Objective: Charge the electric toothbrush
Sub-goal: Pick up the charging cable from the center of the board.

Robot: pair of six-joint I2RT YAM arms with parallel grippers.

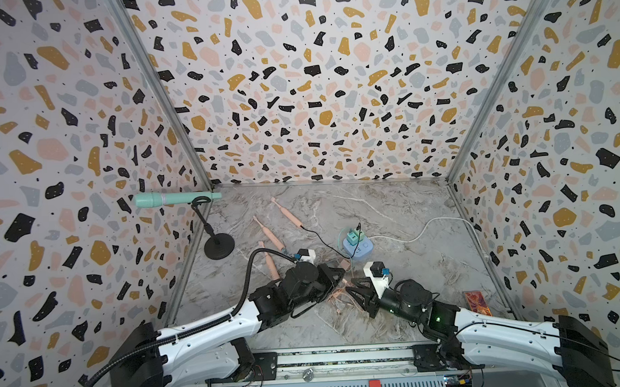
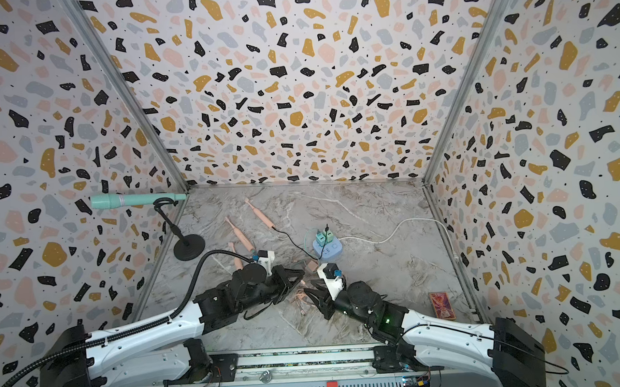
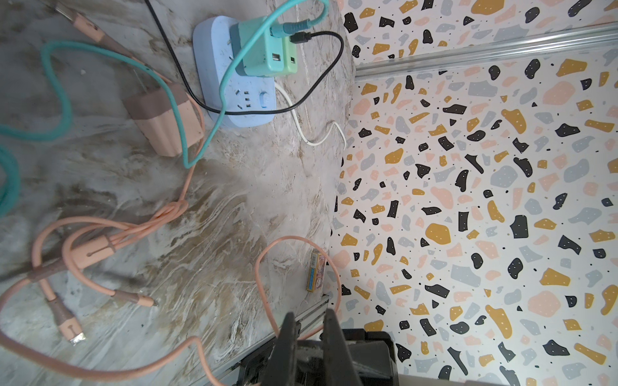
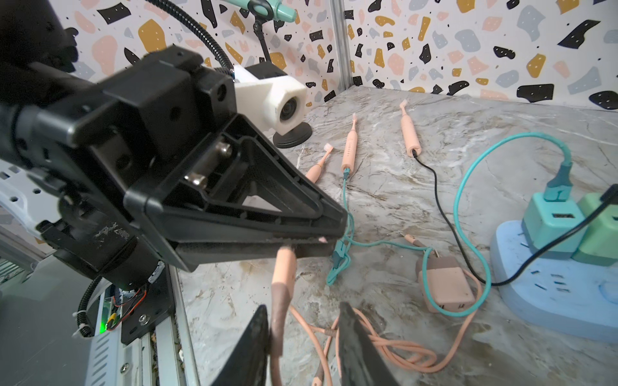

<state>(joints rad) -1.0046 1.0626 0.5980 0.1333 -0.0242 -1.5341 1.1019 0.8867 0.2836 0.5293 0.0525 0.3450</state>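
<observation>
Three pink electric toothbrushes lie at the left of the table. The far one [image 1: 288, 213] carries a black cable, the middle one [image 1: 269, 233] a teal cable, and the near one [image 1: 270, 263] shows no cable. My left gripper [image 4: 331, 240] is shut on a plug [image 4: 284, 264] of the pink charging cable [image 1: 337, 299], which hangs down from its jaws. My right gripper [image 4: 302, 310] stands open around the plug's lower end. One finger [image 4: 257, 331] touches it and the other stands apart. The pink adapter [image 4: 448, 284] lies loose beside the blue power strip [image 1: 356, 247].
Two green adapters [image 3: 267, 50] sit in the power strip, whose white cord [image 1: 426, 225] runs to the right wall. A teal microphone [image 1: 177, 199] on a black stand [image 1: 218, 245] is at the far left. A small orange box [image 1: 477, 302] lies at the near right.
</observation>
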